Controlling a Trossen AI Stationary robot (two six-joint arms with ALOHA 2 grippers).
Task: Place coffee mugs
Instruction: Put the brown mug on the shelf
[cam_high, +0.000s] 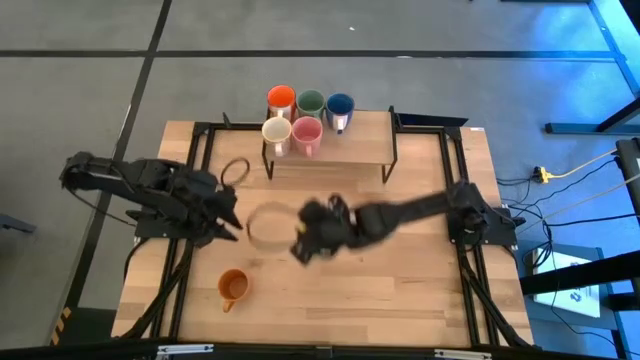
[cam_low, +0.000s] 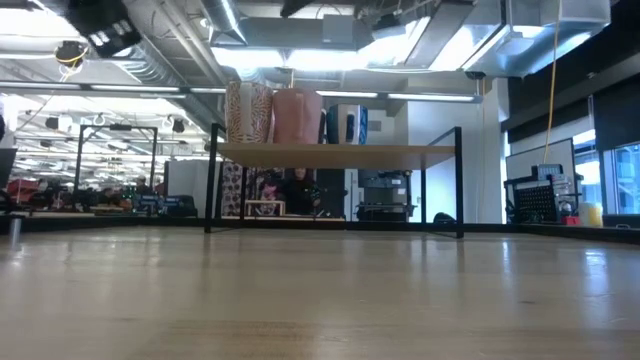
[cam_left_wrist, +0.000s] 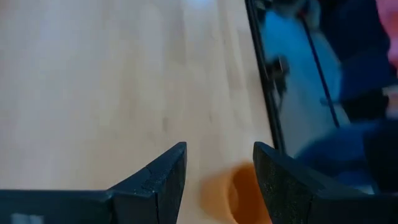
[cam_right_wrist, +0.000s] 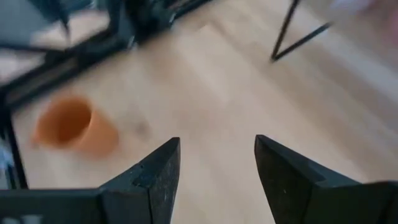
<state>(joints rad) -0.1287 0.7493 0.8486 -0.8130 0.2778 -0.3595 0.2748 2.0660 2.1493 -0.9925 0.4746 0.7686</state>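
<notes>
Five mugs stand upright on a raised wooden shelf (cam_high: 345, 150) at the table's far side. The red-orange mug (cam_high: 280, 98), green mug (cam_high: 310, 102) and dark blue mug (cam_high: 339, 106) are at its back. The cream-white mug (cam_high: 276, 131) and pink mug (cam_high: 306, 133) are in front. The orange mug (cam_high: 232, 287) stands alone on the table near the near-left corner. It also shows in the wrist views: orange mug (cam_left_wrist: 239, 193), orange mug (cam_right_wrist: 74, 127). My left gripper (cam_high: 228, 222) is open above the table's left middle. My right gripper (cam_high: 300, 245) is open near the centre. Both are clear of the mugs.
The shelf stands on thin black legs (cam_low: 210, 180), with open room beneath it in the low view. The black frame rails (cam_high: 185, 270) of the arm mounts run along the table's left and right sides. Bare wood (cam_high: 380, 290) lies on the near right.
</notes>
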